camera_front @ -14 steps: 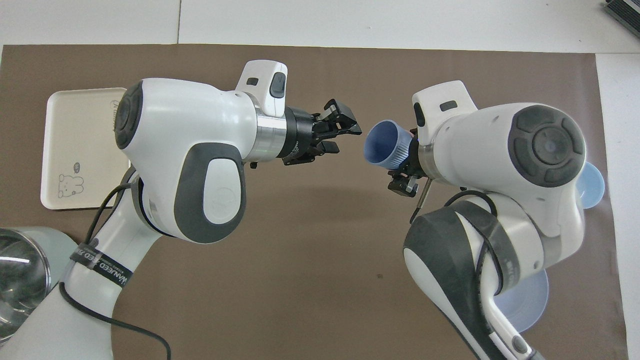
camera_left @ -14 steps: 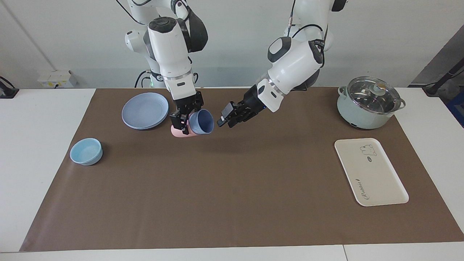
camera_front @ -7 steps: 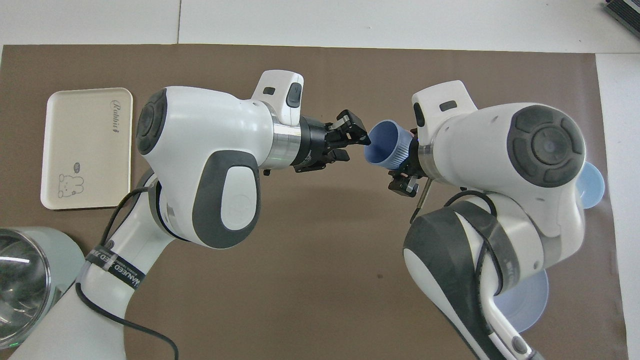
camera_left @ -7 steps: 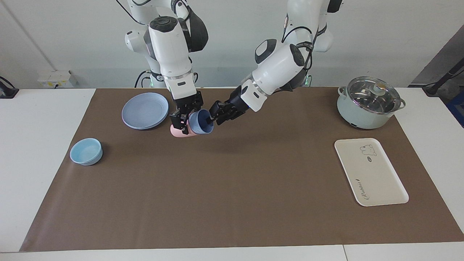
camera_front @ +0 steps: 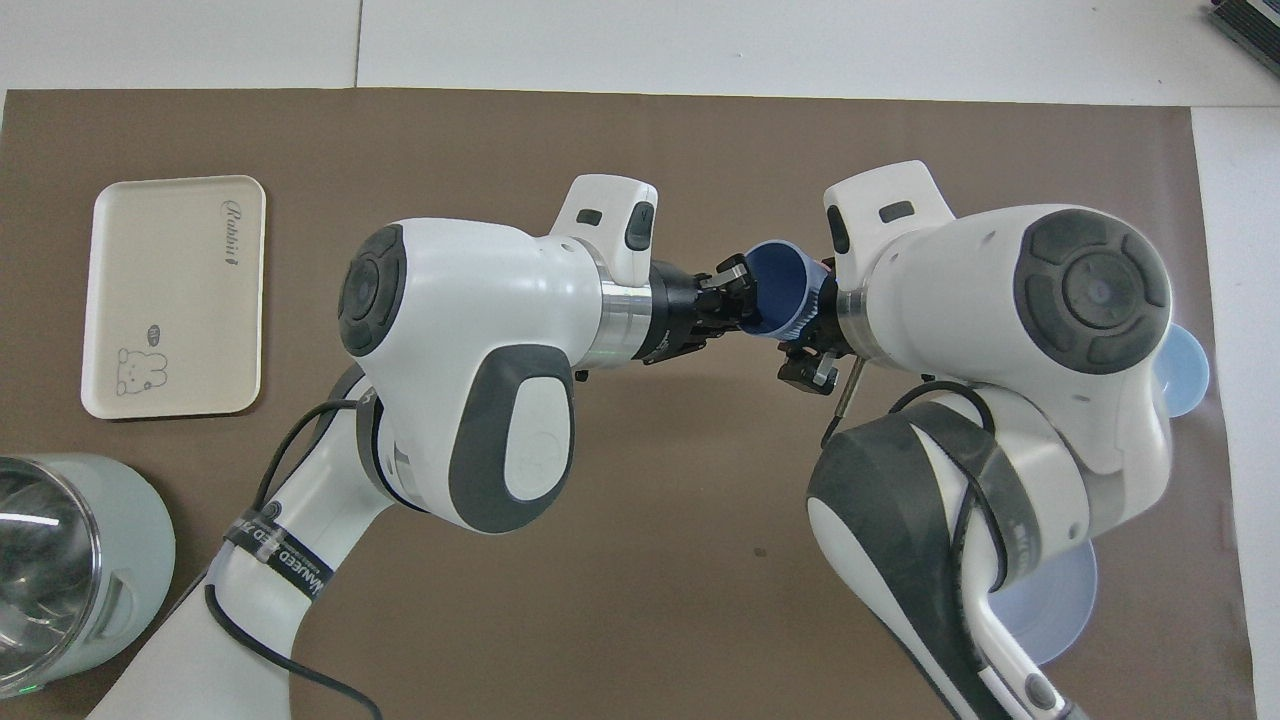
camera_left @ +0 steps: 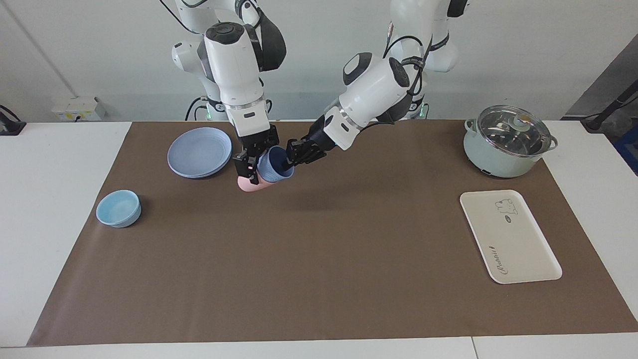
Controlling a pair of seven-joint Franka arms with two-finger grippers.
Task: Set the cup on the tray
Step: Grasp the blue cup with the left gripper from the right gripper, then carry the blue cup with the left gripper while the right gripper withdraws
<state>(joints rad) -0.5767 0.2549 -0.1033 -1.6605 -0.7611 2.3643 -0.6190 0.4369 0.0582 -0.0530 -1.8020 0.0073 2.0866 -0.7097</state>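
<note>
Fingers of both grippers closed on the tilted cup (camera_left: pixel 274 165) (arms angled inward).

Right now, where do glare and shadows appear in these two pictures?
Facing view: the pot's glass lid shows white glare, and a soft, faint shadow of the arms lies on the brown mat beside the cup. Overhead view: a bright streak sits on the glass lid at the picture's lower corner, and the inside of the cup is in shade.
</note>
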